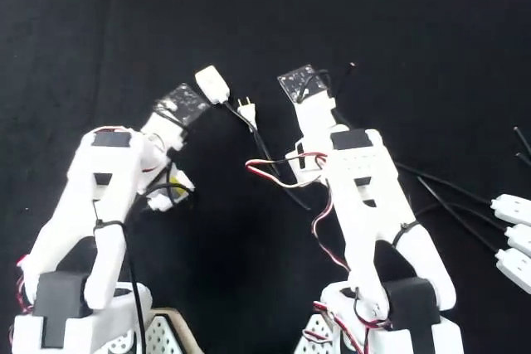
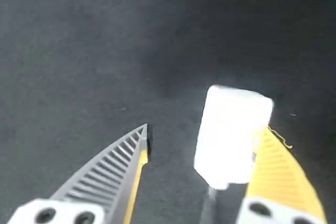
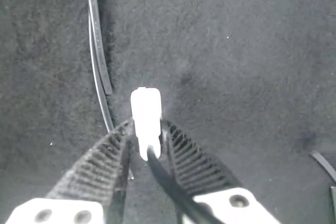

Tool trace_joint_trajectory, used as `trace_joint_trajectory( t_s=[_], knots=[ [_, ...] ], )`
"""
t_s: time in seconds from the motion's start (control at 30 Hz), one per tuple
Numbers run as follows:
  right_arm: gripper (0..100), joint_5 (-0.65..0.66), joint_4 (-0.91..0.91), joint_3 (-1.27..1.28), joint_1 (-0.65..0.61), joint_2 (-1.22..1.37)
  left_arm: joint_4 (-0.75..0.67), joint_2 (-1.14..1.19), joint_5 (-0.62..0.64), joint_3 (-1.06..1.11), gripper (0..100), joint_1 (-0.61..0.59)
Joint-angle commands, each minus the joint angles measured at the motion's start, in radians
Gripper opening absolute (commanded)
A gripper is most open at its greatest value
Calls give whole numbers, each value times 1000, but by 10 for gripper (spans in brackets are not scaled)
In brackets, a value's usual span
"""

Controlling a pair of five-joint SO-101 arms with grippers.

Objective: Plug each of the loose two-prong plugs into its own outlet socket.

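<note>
High view: even overhead light. Black counter [image 1: 465, 55] matte, soaks up light, hardly any shadow. White arm shells [image 1: 99, 196] bright, near blown out.
Left wrist view: dimmer, counter darker toward right of frame, white block [image 2: 231, 129] overexposed, surface detail washed out.
Right wrist view: evenly lit, white plug [image 3: 146, 111] bright.
</note>
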Motion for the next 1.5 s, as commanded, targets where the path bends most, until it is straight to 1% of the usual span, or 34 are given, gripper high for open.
trace_joint_trajectory(
  t_s=[0.0,0.17,0.3,0.4,0.5,0.6,0.63,0.73,0.83,0.93,1.0,1.1,1.23,1.3,1.4,1.47],
  knots=[
    [11,6,-20,-25,8,-4,-15,-34,-9,-54,310,-25],
    [11,6,-21,-25,8,-4,57,-44,-5,-54,310,-18],
    [11,6,-21,-25,8,-4,126,-175,15,-10,310,-24],
    [11,6,-21,-25,8,-4,169,-367,21,90,310,-16],
    [11,6,-21,-25,8,-7,183,-612,21,266,310,-27],
    [11,6,-21,-25,-8,-12,167,-868,26,479,310,-85],
    [11,6,-21,-28,-31,-12,147,-948,38,549,310,-108],
    [11,5,-14,-31,-124,-19,115,-1177,132,708,310,-202],
    [11,0,-14,-25,-241,-53,180,-1384,130,823,310,-289],
    [11,-3,-21,-36,-347,-77,288,-1560,123,858,310,-338],
    [11,-40,-15,-65,-408,-76,321,-1556,123,846,310,-357],
    [11,-144,-23,-113,-470,-33,304,-1522,161,834,310,-412],
    [11,-158,-54,-206,-543,94,301,-1545,229,846,310,-503],
    [11,-161,-51,-272,-563,170,302,-1554,236,851,310,-527],
    [11,-229,-48,-384,-560,277,304,-1553,238,851,309,-536],
    [11,-244,-20,-461,-562,338,304,-1553,239,851,309,-536]
  ],
)
